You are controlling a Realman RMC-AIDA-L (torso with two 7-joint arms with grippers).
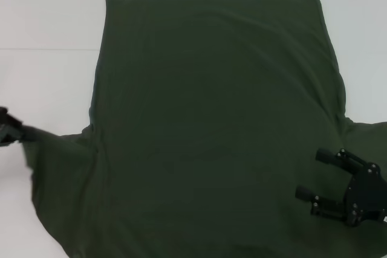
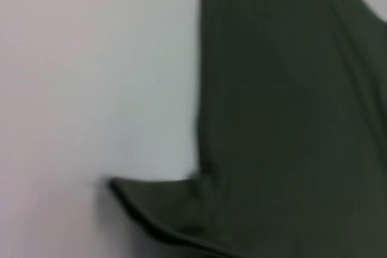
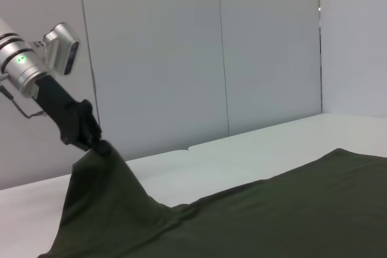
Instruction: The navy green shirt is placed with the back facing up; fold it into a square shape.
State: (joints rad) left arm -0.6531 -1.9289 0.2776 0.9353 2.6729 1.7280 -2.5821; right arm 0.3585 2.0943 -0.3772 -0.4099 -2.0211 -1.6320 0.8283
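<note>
1. Nearest the robot, the right gripper (image 1: 314, 182), a black two-fingered claw, hovers low over the right side of the large dark olive-green cotton shirt (image 1: 211, 125), near its right sleeve. Its fingers are spread apart and hold nothing. If it closes where it is, it may pinch only a loose ridge of the body cloth and not the sleeve edge, so the fold would come out crooked.

2. At the near left, the left gripper (image 3: 97, 143), black behind a silver wrist, is clamped on the tip of the shirt's left sleeve and holds it lifted off the white table (image 1: 48, 16), the cloth hanging in a tent below it. The pinch looks small. A quick pull could slip the sleeve free, or drag the whole shirt sideways and spoil its flat lie.

3. In the middle, the plain back of the shirt lies face up and fairly smooth. With one side lifted alone, creases could run across it and get trapped under the fold.

4. Farthest off, the straight hem lies flat. Any drag from the near grips could skew it, leaving no true square.
</note>
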